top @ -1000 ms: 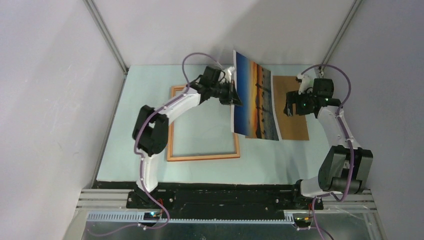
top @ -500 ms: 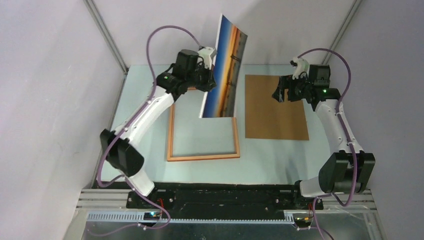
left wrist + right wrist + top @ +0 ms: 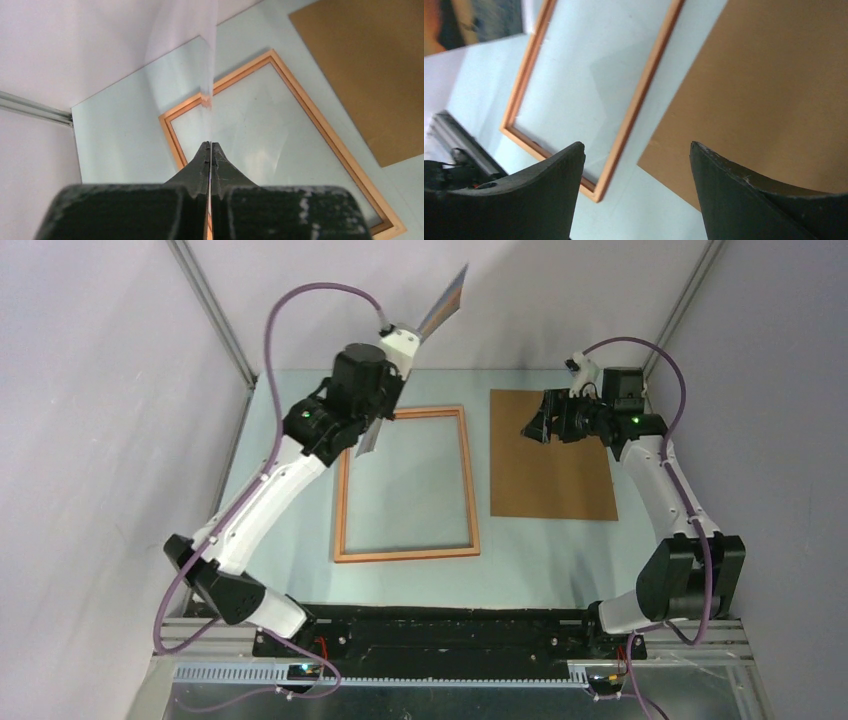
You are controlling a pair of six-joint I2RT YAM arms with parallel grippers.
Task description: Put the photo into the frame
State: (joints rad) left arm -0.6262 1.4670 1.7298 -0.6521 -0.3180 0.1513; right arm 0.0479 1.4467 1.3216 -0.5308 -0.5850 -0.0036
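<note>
My left gripper (image 3: 380, 412) is shut on the photo (image 3: 444, 302), which it holds high above the frame's far left corner. From the top view the print is nearly edge-on and tilted, with little of its picture visible. In the left wrist view the photo (image 3: 210, 85) is a thin sheet running away from the closed fingertips (image 3: 210, 145). The orange-brown frame (image 3: 473, 485) lies flat on the table with its clear pane bare. My right gripper (image 3: 531, 427) hangs open above the far left part of the brown backing board (image 3: 550, 465). A corner of the photo (image 3: 469, 20) shows in the right wrist view.
The backing board (image 3: 769, 80) lies flat just right of the frame (image 3: 644, 95), a narrow strip of table between them. Grey walls close in the left, back and right sides. The arm bases and a metal rail (image 3: 450, 640) line the near edge.
The left arm has risen and swung left, carrying the photo from beside the backing board to above the frame's far left corner and turning it edge-on. The right gripper has shifted left over the board.
</note>
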